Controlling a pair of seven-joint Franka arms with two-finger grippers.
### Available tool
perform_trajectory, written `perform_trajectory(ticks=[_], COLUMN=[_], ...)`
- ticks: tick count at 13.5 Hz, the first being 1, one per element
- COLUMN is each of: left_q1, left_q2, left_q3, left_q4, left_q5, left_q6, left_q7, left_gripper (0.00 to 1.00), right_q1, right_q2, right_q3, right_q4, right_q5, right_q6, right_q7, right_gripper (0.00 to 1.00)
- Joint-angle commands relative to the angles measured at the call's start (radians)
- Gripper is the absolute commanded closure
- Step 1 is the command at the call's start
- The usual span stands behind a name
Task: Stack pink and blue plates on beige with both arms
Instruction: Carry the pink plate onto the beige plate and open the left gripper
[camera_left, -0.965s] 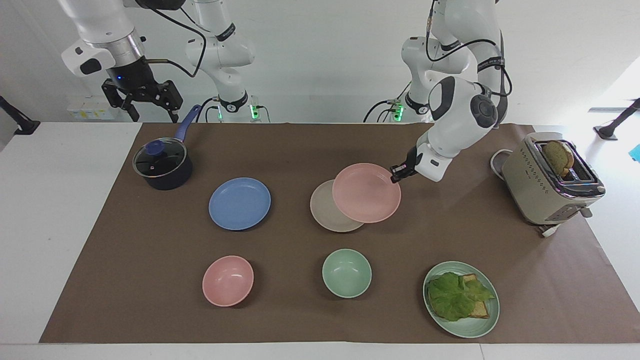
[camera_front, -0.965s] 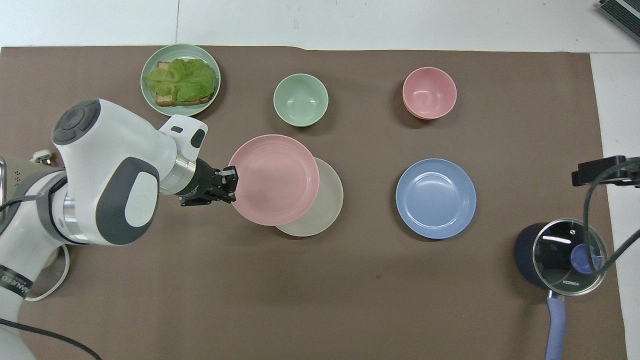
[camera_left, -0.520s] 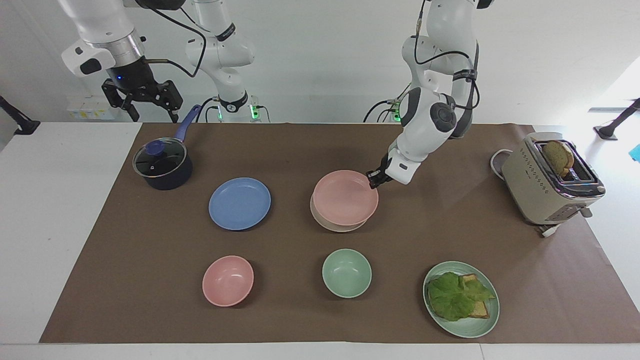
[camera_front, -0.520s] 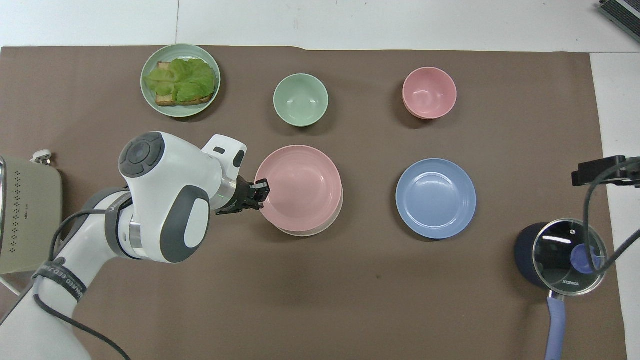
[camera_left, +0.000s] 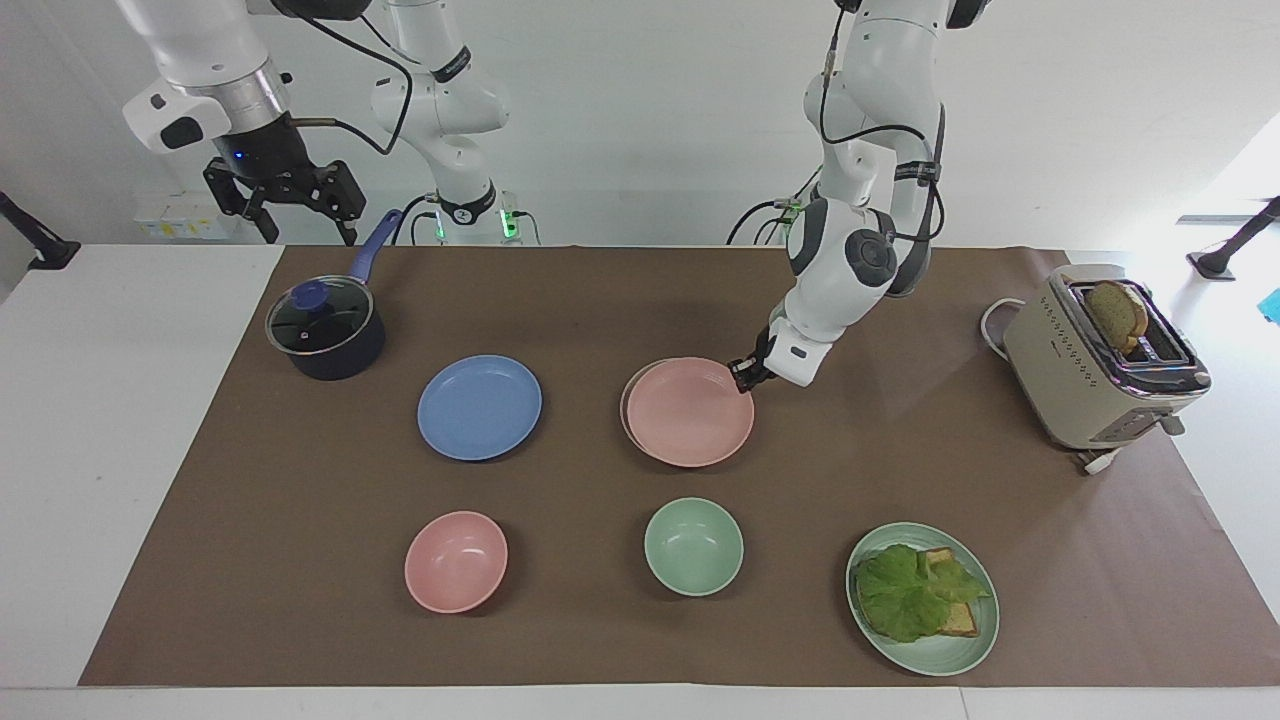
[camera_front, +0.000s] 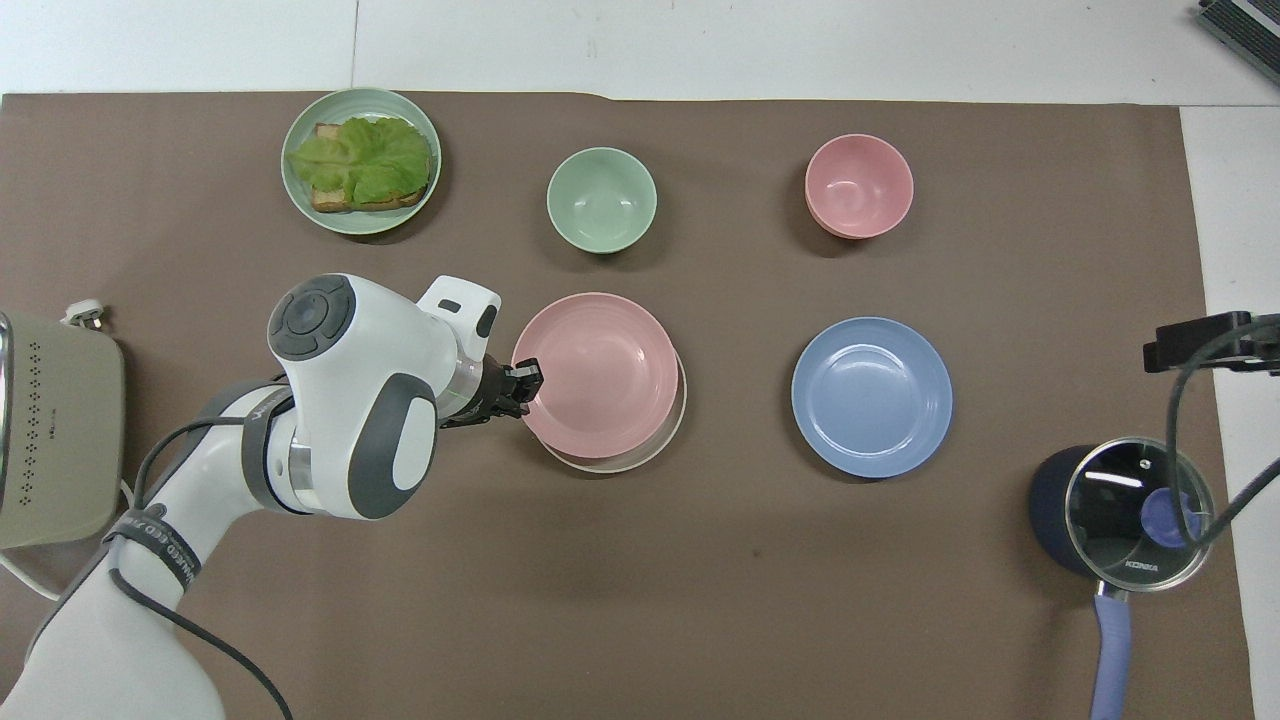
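The pink plate lies on the beige plate, of which only a thin crescent shows at the rim. My left gripper is low, shut on the pink plate's rim on the side toward the left arm's end. The blue plate lies flat beside the stack, toward the right arm's end. My right gripper waits open, raised over the table's edge by the pot.
A lidded dark pot with a blue handle stands near the right arm. A pink bowl, a green bowl and a green plate with lettuce and toast lie farthest from the robots. A toaster stands at the left arm's end.
My left gripper carried the pink plate sideways over the beige plate and lowered it until it rests on it. The right arm has not moved.
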Motion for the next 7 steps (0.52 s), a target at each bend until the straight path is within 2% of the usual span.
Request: perform_trajectory(ticks=[1,5,7], left_q1=[-0.021,-0.013,0.007], left_q2=[-0.011,-0.011,-0.023], left_q3=[0.017,0.022,0.031], left_q4=[-0.012,0.012,0.050], left_q5=[-0.020,-0.002,0.039], left_q6=[0.026,0.005,-0.056], left_q7=[0.007,0.016,0.053], left_gripper=[0.00,0.00,0.00], right_q1=[-0.015,-0.015,-0.015], right_q2=[-0.002,-0.003,-0.006], right_q3=[0.009,0.010,0.010], right_q4=[0.001,0.000,0.000], right_q5=[0.006,0.006,0.002], right_q6=[-0.009,-0.017,-0.031], right_q7=[-0.022,-0.022,-0.028], right_gripper=[0.00,0.00,0.00])
